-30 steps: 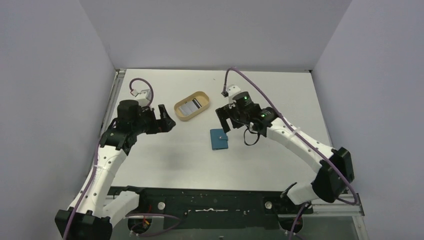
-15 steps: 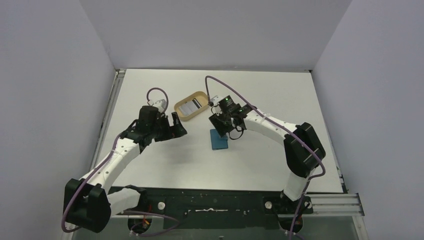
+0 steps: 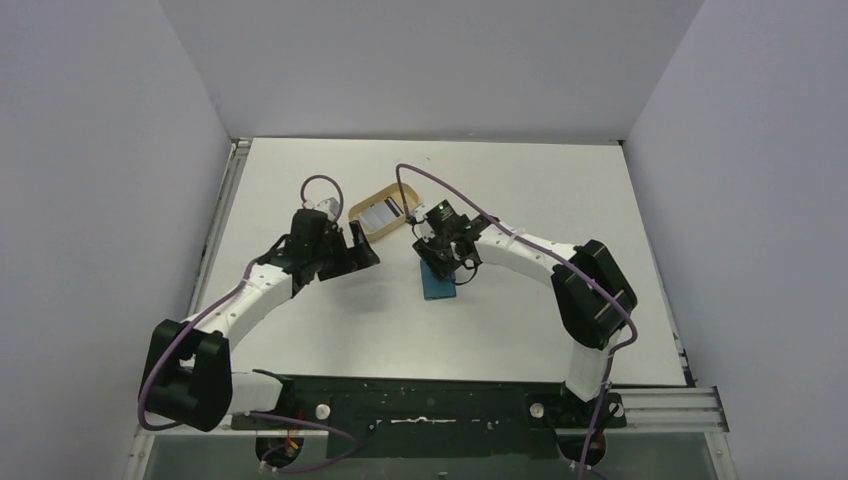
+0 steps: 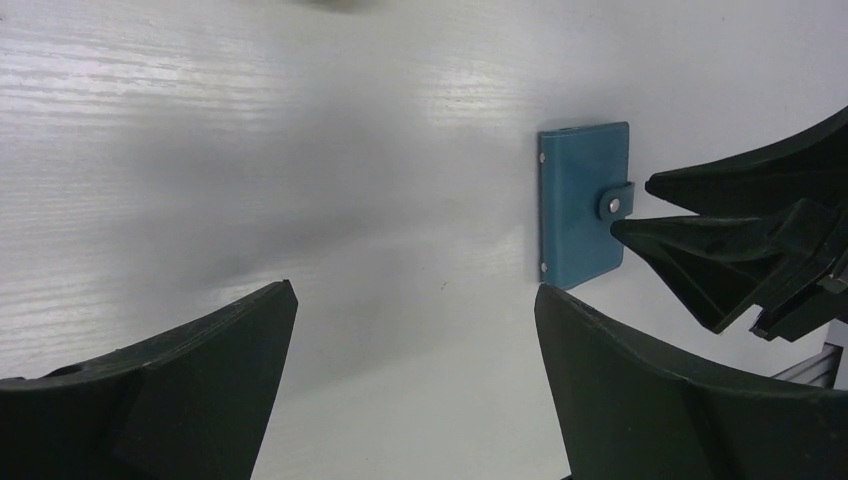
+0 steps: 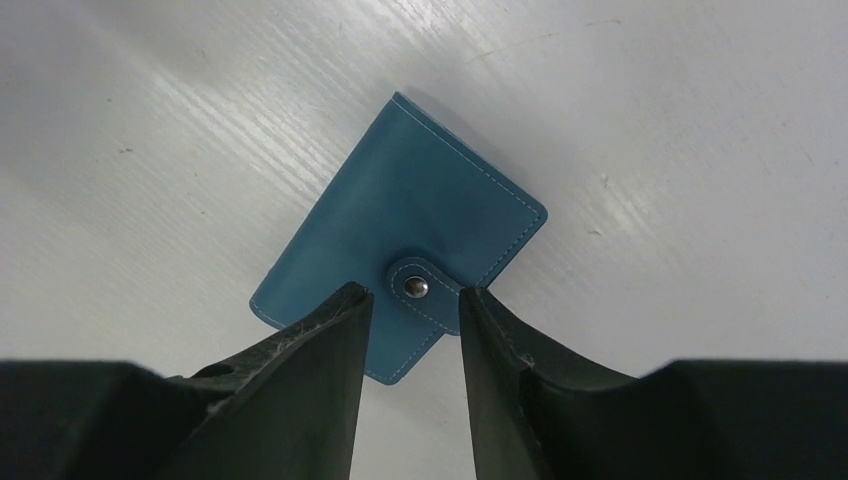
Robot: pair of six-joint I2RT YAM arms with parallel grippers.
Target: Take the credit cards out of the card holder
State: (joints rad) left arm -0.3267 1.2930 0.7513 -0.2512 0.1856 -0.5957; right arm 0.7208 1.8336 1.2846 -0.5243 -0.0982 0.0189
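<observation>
Currently the right arm reaches inward, wrist pitched down. The right gripper (image 5: 412, 300) stands over the closed card holder (image 5: 400, 225), jaws parted narrowly with the snap tab (image 5: 415, 288) between the fingertips; contact cannot be confirmed. The card holder lies flat on the table (image 4: 250, 150), directly beneath that gripper. The left arm extends low; the left gripper (image 4: 415, 300) is spread wide and holds nothing, with the card holder ahead of it. One card (image 3: 380, 213) lies in the tan tray (image 3: 353, 213) beyond both grippers.

The right gripper (image 3: 441, 264) hides the wallet's (image 3: 437, 287) far end from above. The tray's (image 3: 353, 211) card (image 3: 379, 213) is too small to read.
</observation>
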